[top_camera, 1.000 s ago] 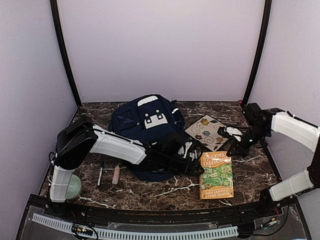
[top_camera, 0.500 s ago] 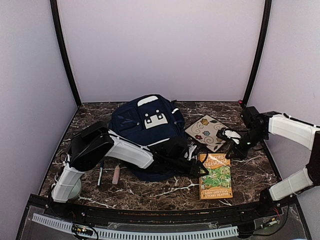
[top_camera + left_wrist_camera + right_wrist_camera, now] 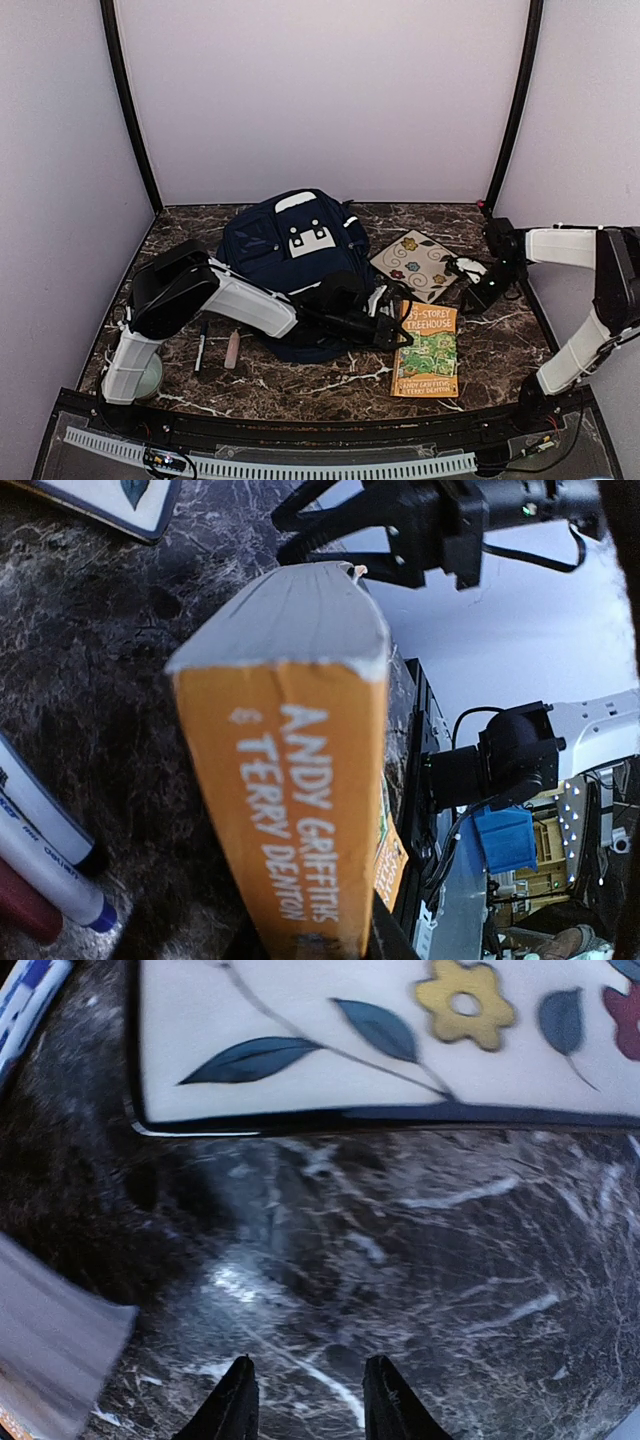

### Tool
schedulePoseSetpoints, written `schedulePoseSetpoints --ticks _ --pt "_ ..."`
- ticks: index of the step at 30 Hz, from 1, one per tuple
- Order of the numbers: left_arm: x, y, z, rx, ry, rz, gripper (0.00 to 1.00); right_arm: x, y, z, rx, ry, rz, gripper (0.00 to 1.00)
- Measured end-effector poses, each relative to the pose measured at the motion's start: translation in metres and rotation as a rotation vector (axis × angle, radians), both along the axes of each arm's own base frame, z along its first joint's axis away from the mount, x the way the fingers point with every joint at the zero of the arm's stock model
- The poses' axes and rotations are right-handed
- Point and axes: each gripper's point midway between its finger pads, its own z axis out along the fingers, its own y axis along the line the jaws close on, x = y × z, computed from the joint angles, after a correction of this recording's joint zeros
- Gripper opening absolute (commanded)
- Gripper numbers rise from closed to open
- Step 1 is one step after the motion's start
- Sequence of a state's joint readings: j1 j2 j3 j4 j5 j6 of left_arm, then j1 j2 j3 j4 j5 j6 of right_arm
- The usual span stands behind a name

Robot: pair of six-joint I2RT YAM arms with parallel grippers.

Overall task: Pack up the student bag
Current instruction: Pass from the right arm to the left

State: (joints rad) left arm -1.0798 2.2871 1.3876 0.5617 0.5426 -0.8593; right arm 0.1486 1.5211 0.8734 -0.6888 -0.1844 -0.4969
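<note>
The student bag point(image 3: 290, 250), navy with white patches, lies mid-table. To its right is an orange paperback book point(image 3: 428, 350). My left arm reaches across in front of the bag, and my left gripper point(image 3: 398, 322) is shut on the book's spine edge. In the left wrist view the orange spine point(image 3: 290, 760) fills the space between the jaws of the left gripper point(image 3: 320, 940). My right gripper point(image 3: 468, 292) hovers just beyond the book's far corner. It stands open point(image 3: 305, 1400) over bare marble, nothing between its fingers.
A floral notebook point(image 3: 415, 262) lies right of the bag, close to the right gripper point(image 3: 400, 530). A marker point(image 3: 201, 345) and a pinkish stick point(image 3: 232, 348) lie at front left, near a round pale green object point(image 3: 150, 372). Walls enclose three sides.
My left gripper has closed on the book and the book has shifted left. My right gripper has opened, let go of the book's far corner and drawn back to the right.
</note>
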Motion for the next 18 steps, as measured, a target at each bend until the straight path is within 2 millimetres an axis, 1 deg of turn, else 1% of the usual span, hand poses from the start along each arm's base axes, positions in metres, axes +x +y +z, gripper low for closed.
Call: schedulePoseSetpoints --ticks 2,3,6,8,11,12,13,14,15,18 --pt "-0.002 0.004 0.007 -0.009 -0.028 -0.008 0.00 0.011 -0.013 0.003 0.009 -0.006 -0.061 0.40" --pt "-0.003 0.007 0.010 -0.011 -0.043 -0.013 0.00 0.016 -0.017 0.007 0.020 -0.012 -0.078 0.42" --pt "-0.006 0.015 0.020 -0.007 -0.081 -0.021 0.00 0.031 -0.021 0.030 0.087 -0.049 -0.113 0.50" --pt "-0.007 0.020 0.031 -0.004 -0.113 -0.023 0.00 0.038 -0.014 0.053 0.150 -0.102 -0.097 0.56" --pt "-0.007 0.026 0.053 -0.007 -0.162 -0.022 0.00 0.038 0.000 0.092 0.244 -0.196 -0.066 0.62" --pt "-0.006 0.028 0.060 -0.009 -0.179 -0.022 0.00 0.038 0.005 0.105 0.271 -0.222 -0.057 0.69" --pt "-0.004 0.030 0.068 -0.010 -0.198 -0.017 0.00 0.038 0.011 0.122 0.311 -0.256 -0.036 0.76" --pt "-0.002 0.033 0.077 -0.009 -0.217 -0.011 0.00 0.038 0.016 0.136 0.344 -0.282 -0.018 0.90" --pt "0.000 0.037 0.085 -0.006 -0.235 -0.005 0.00 0.038 0.022 0.150 0.380 -0.305 0.006 0.99" --pt "0.012 0.053 0.107 0.006 -0.281 0.022 0.00 0.035 0.038 0.184 0.477 -0.343 0.086 1.00"
